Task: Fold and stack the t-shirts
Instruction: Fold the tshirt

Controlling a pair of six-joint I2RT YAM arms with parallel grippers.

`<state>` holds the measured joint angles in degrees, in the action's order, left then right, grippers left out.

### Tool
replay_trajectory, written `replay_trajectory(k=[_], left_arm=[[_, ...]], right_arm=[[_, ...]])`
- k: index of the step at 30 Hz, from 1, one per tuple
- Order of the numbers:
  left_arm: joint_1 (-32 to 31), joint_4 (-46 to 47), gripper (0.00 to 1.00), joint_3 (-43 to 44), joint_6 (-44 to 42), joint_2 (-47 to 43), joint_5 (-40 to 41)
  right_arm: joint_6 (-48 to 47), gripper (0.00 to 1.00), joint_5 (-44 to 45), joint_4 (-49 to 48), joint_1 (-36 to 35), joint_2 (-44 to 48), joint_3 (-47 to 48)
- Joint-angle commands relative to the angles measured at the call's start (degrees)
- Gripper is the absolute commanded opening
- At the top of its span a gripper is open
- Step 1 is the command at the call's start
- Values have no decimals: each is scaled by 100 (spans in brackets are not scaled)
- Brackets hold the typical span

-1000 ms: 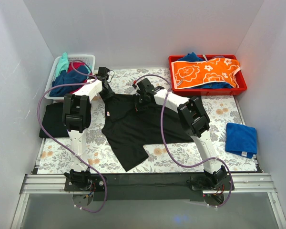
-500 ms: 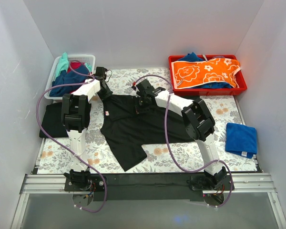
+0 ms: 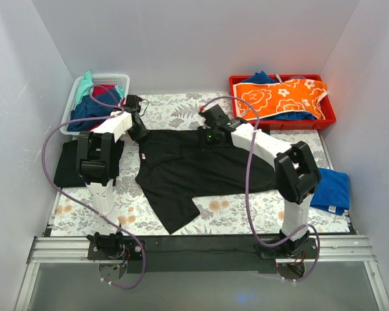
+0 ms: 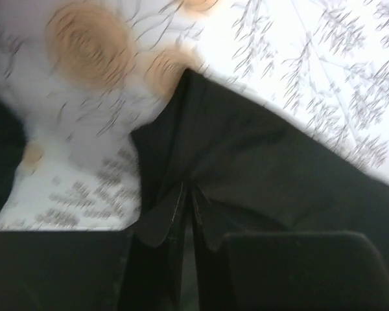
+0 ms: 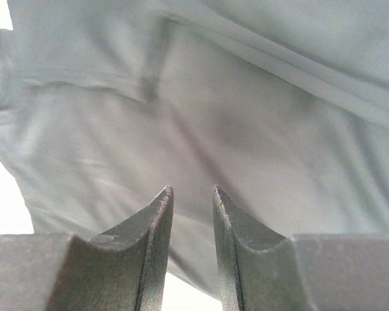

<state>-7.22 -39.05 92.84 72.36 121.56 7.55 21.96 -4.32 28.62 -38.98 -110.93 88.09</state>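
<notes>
Filling the floor of the top view, the desk (image 3: 246, 217) wears a grey-and-orange fern-patterned covering. The large black t-shirt (image 3: 188, 170) lies on its middle, opened out mostly flat, with 1 sleeve or flap running toward the near edge. At the far right sits a red tray (image 3: 329, 120) holding an orange floral cloth (image 3: 279, 97) over something blue. At the far left a white basket (image 3: 120, 79) holds teal, pink and navy garments. A folded black cloth (image 3: 66, 165) lies by the left edge, partly under the left arm. A folded blue cloth (image 3: 332, 188) lies by the right edge, partly hidden by the right arm.

Only the top view gives this layout, and it cannot show how either pair of jaws stands. There the left pincer (image 3: 139, 131) is at the shirt's far-left corner and the right pincer (image 3: 211, 136) at its far edge. The left wrist view settles the first: that pincer (image 4: 187, 189) is closed, pinching a raised fold of the black shirt just above the covering. The right wrist view, where the shirt looks pale grey from glare, shows its pincer (image 5: 189, 191) narrowly parted over the cloth with nothing between the tips. A small red neck label (image 3: 143, 153) shows only from above.
</notes>
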Motion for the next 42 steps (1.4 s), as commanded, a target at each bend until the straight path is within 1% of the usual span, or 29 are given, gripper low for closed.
replay_trajectory(k=[1, 3, 5, 6, 7, 9, 10, 11, 12, 13, 14, 15, 17, 18, 19, 21, 22, 26, 28, 33, 34, 35, 36, 38, 39, 41, 42], left_arm=[[-164, -112, 9, -537, -152, -1035, 80], [-331, -130, 11, -992, -239, -1265, 149], [-683, -182, 13, -1310, -327, -1678, 281], [-814, -234, 14, -1625, -362, -1827, 352], [-1059, -270, 15, -1776, -389, -1968, 326], [-1263, -445, 16, -2119, -354, -2442, 282], [-1403, -498, 17, -2503, -337, -2627, 169], [-1448, -646, 19, -2681, -284, -3037, 124], [-1492, -726, 20, -2848, -214, -3233, 72], [-1536, -788, 22, -3216, -65, -3478, 54], [-1589, -919, 27, -3367, 32, -3681, -51], [-1624, -973, 30, -3534, 129, -4109, -87], [-1782, -1078, 34, -3920, 524, -4499, -210], [-1843, -1113, 38, -4027, 690, -4883, -219], [-2053, -1123, 41, -4132, 822, -5018, -228], [-2265, -1236, 44, -4414, 1244, -5247, -219], [-2492, -1289, 45, -4493, 1359, -5413, -236], [-3152, -1500, 47, -4836, 2254, -5879, -272], [-3468, -1614, 48, -5003, 2563, -6125, -254], [-4154, -1782, 48, -5171, 3213, -6215, -237], [-4443, -1825, 48, -5162, 3301, -6171, -167], [-4593, -1808, 48, -5170, 3389, -6066, -114], [-4943, -1799, 48, -5188, 3608, -5987, -87], [-5314, -1747, 47, -5214, 3785, -5741, -26], [-5655, -1738, 47, -5223, 3908, -5661, 27], [-5930, -1703, 46, -5267, 4215, -5486, 53], [-6183, -1711, 46, -5276, 4338, -5389, 80]], right_arm=[[55, 37, 633, 354, 557, 449, -871], [28, 38, 879, 433, 777, 774, -1362], [-42, 38, 1142, 477, 927, 1177, -1654], [-51, 39, 1231, 530, 962, 1310, -1925], [-68, 39, 1292, 548, 989, 1433, -2032], [-95, 40, 1424, 583, 1042, 1723, -2234], [-86, 40, 1451, 592, 1042, 1803, -2383], [-60, 40, 1477, 609, 1042, 1917, -2428], [-25, 40, 1495, 627, 1042, 1953, -2463], [-16, 40, 1486, 636, 1042, 1988, -2507], [-7, 40, 1443, 653, 1042, 2023, -2508], [19, 41, 1442, 653, 1042, 2032, -2516], [28, 41, 1434, 688, 1042, 2023, -2482], [28, 41, 1408, 697, 1042, 2014, -2464], [19, 41, 1381, 706, 1042, 2023, -2455], [28, 41, 1311, 750, 1033, 1997, -2411], [28, 41, 1267, 768, 1042, 1988, -2402], [11, 41, 1056, 803, 1042, 2006, -2376], [-24, 41, 994, 812, 1042, 2032, -2385], [-51, 41, 1047, 785, 1033, 2198, -2612], [-16, 41, 1047, 759, 1016, 2251, -2674], [2, 41, 1064, 698, 998, 2391, -2762], [37, 41, 1108, 671, 989, 2453, -2858], [159, 41, 1144, 680, 972, 2611, -3078], [203, 41, 1178, 680, 954, 2690, -3157], [283, 41, 1179, 653, 901, 2945, -3412], [335, 41, 1187, 653, 875, 3016, -3474]])
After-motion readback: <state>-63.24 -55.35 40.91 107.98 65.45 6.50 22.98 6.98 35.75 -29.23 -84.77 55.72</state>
